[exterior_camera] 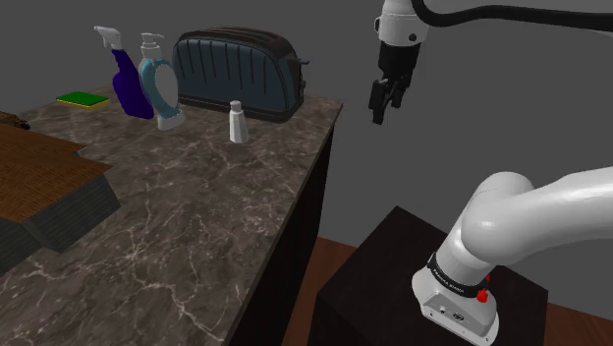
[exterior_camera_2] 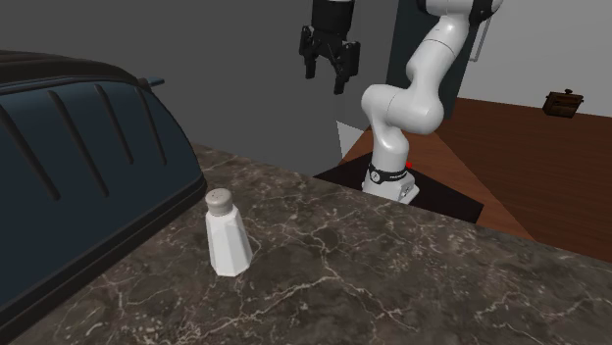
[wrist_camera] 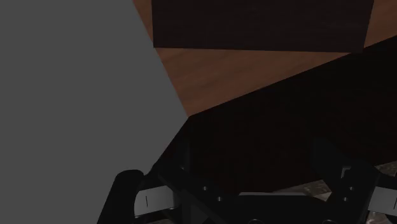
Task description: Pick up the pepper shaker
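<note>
Reading the shoulder view from its left, you have a green sponge [exterior_camera: 83, 99] farthest from the claw [exterior_camera: 383, 106], at the back corner of the counter [exterior_camera: 177, 226]. Next toward the claw comes a blue spray bottle [exterior_camera: 126, 81], then a pale soap dispenser [exterior_camera: 163, 90] close against it (whether they touch, you cannot tell), then a dark toaster [exterior_camera: 241, 67] lying broadside. The pepper shaker [exterior_camera: 236, 122] stands upright on the marbled counter just in front of the toaster, nearer the claw than the bottles, yet well apart from it and lower. The second exterior view shows its white faceted body and grey cap on bare stone beside the toaster. Your claw hangs in the air past the counter's edge, above the gap between counter and stand [exterior_camera: 383, 280], pointing down with nothing in it. Its two black fingers stand spread apart, plain in the second exterior view and again in the wrist view, where brown wood floor [wrist_camera: 216, 70] and a dark surface lie beyond them. The white arm [exterior_camera: 530, 211] rises from the stand, right of the claw.
</note>
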`<act>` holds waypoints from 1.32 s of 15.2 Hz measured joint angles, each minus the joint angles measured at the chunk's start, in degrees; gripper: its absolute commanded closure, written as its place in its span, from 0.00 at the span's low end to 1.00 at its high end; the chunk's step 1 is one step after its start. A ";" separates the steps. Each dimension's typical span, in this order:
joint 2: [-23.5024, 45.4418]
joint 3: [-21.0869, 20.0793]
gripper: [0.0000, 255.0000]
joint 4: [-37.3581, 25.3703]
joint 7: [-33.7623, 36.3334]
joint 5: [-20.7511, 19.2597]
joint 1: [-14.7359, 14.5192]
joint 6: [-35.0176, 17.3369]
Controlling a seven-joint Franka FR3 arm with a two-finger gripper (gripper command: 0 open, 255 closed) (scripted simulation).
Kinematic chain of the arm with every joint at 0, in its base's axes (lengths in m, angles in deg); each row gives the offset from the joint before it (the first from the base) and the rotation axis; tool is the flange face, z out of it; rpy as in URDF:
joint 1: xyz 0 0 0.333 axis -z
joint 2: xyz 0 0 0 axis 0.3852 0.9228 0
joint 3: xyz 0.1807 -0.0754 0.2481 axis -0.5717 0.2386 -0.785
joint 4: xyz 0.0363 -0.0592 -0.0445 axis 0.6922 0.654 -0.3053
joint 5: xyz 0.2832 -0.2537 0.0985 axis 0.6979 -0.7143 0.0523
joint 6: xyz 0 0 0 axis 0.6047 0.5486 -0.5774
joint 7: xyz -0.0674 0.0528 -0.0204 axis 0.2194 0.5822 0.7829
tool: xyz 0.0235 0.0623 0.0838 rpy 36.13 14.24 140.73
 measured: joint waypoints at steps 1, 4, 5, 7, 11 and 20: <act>0.00 0.00 0.00 0.00 0.00 0.00 0.00 0.00; 3.49 -1.29 0.00 -1.70 1.64 0.92 -0.26 -2.34; 5.42 -1.76 0.00 -2.83 2.23 1.20 -0.29 -3.39; 9.07 -3.14 0.00 -5.17 3.91 1.92 -0.51 -5.21; 15.69 -4.95 0.00 -9.39 6.24 2.40 -0.60 -8.78; 33.82 -9.85 0.00 -25.25 12.91 1.02 -1.09 -13.43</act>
